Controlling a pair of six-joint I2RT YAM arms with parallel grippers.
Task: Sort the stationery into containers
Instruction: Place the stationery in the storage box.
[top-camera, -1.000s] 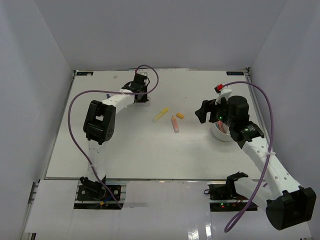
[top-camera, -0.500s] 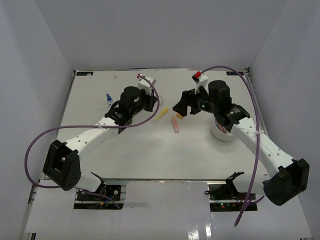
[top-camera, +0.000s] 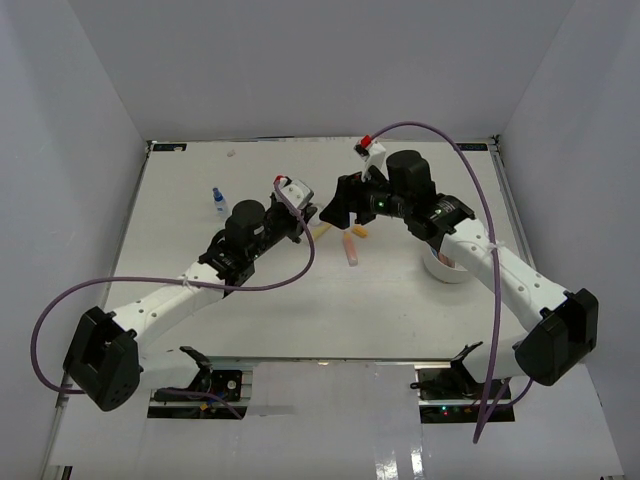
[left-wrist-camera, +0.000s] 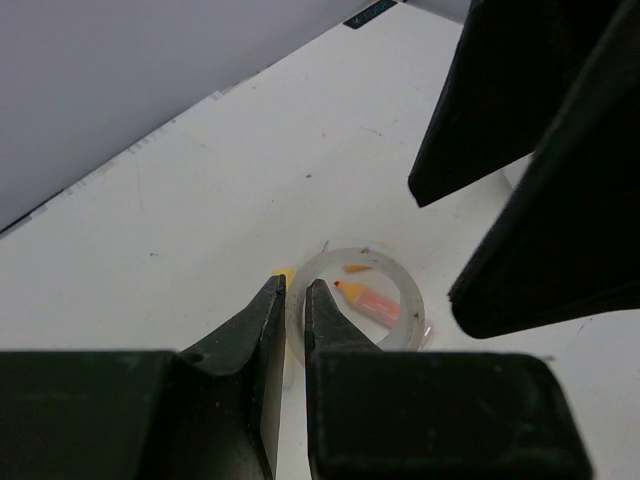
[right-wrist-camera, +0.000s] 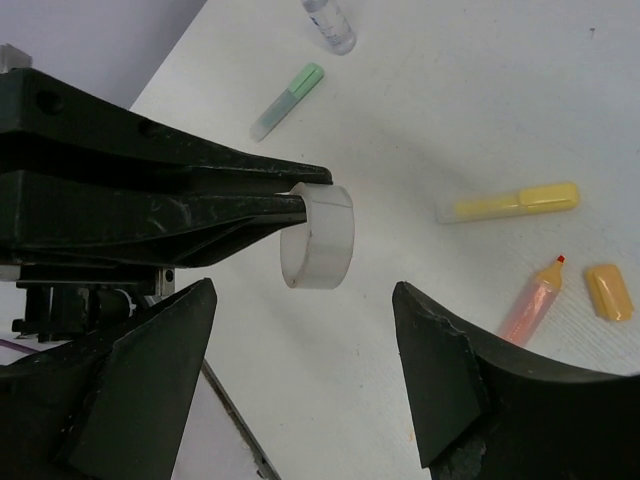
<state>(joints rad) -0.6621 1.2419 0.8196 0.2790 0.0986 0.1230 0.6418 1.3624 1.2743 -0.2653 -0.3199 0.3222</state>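
My left gripper (left-wrist-camera: 295, 292) is shut on the rim of the clear tape ring (left-wrist-camera: 352, 300) and holds it above the table. In the right wrist view the ring (right-wrist-camera: 320, 237) hangs from the left fingers (right-wrist-camera: 200, 205), just beyond my open, empty right gripper (right-wrist-camera: 304, 292). In the top view the two grippers, left (top-camera: 306, 214) and right (top-camera: 336, 208), meet near mid-table. A yellow marker (right-wrist-camera: 510, 203), a pink-orange marker (right-wrist-camera: 530, 305) and a small orange eraser (right-wrist-camera: 608, 292) lie below. The round white tub (top-camera: 447, 266) stands to the right.
A green marker (right-wrist-camera: 288, 101) and the blue-capped bottle (top-camera: 218, 201) lie at the left back; the bottle also shows in the right wrist view (right-wrist-camera: 330, 22). White walls close in the table on three sides. Purple cables loop over both arms.
The left arm has unfolded from the back and swung toward the middle, its gripper now near mid-table. The right gripper has moved left from above the tub to face it.
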